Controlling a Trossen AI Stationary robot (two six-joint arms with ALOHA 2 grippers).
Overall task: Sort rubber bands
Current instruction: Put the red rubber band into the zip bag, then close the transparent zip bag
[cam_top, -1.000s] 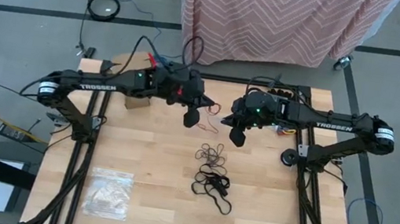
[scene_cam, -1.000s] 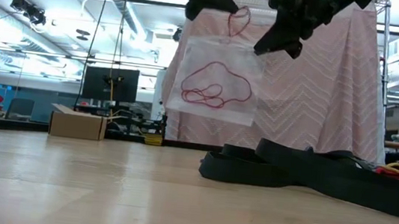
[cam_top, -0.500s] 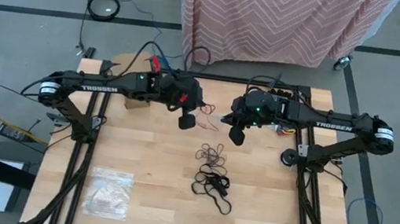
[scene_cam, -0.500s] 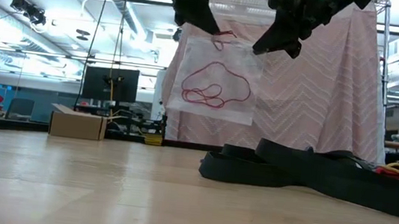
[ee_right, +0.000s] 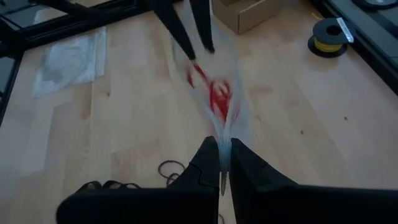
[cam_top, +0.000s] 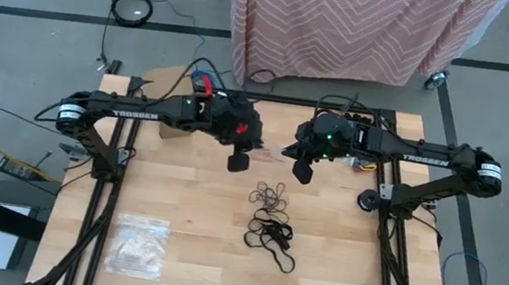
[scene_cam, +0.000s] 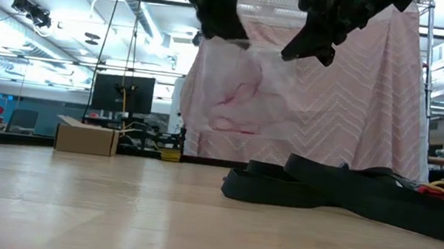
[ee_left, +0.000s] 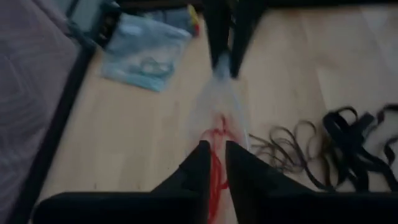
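Note:
A clear plastic bag with red rubber bands inside hangs above the table's middle, between my two grippers. My right gripper is shut on its top edge. My left gripper stands at the bag's mouth from the other side. Its fingers are slightly apart, and a red rubber band shows in the gap. On the table beneath lie a loose heap of thin tan-brown rubber bands and a heap of black ones. My left gripper slants down into the bag's mouth, with a red band in the gap between its fingers. Whether the fingers touch the band or the bag, I cannot tell. My right gripper pinches the bag's top edge between its two fingers, slanting down from the table's right. The bag hangs below the fingers, clear of the table.
A second clear bag lies flat near the table's front left. A bag with blue-teal bands lies by the far edge. A cardboard box sits at the far left, a yellow-cored roll beside it. Black straps lie on the wood.
My left gripper has sunk and tipped down toward the bag's mouth, bringing the red band from above the bag down to the opening. The hanging bag has been set swaying and shows blurred. My right gripper has kept still.

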